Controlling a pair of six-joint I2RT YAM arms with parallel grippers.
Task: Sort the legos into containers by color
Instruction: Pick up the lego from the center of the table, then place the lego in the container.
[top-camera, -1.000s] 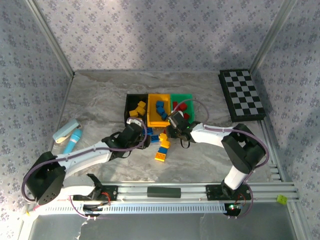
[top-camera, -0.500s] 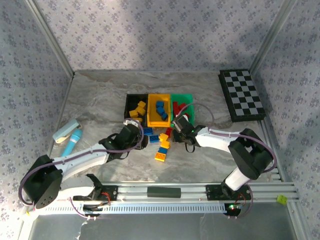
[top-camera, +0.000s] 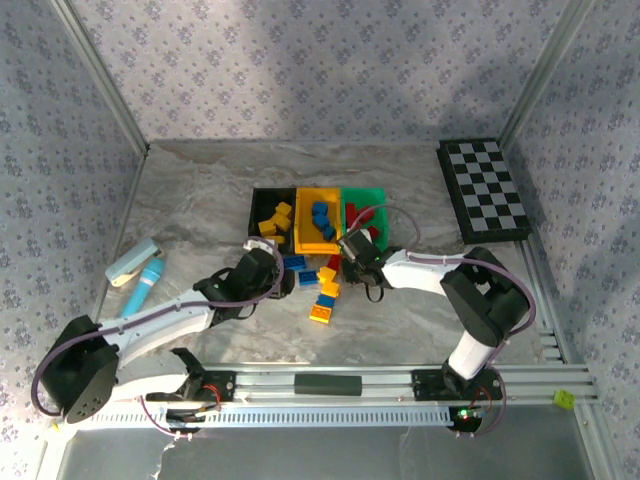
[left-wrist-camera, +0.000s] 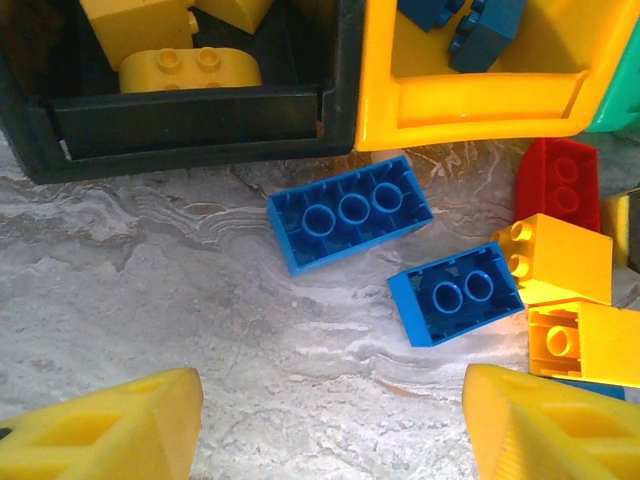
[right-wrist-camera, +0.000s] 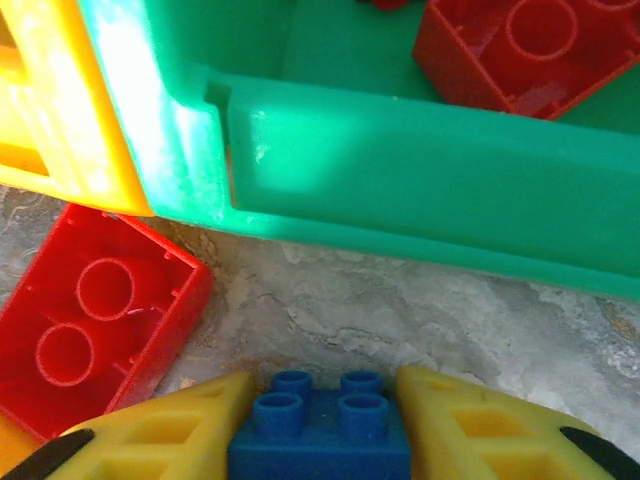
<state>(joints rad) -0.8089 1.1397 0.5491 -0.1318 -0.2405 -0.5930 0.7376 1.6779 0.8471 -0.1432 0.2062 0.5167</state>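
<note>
Ahead of blue lego (right-wrist-camera: 320, 440), green bin (right-wrist-camera: 420, 170)

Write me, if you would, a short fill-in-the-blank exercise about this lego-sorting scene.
1. The right claw is shut on a ____ brick.
2. The legos in the green bin are ____.
3. The bricks in the black bin are ____.
4. The left claw hovers ____, gripping nothing.

Missing words: blue; red; yellow; open.
</note>
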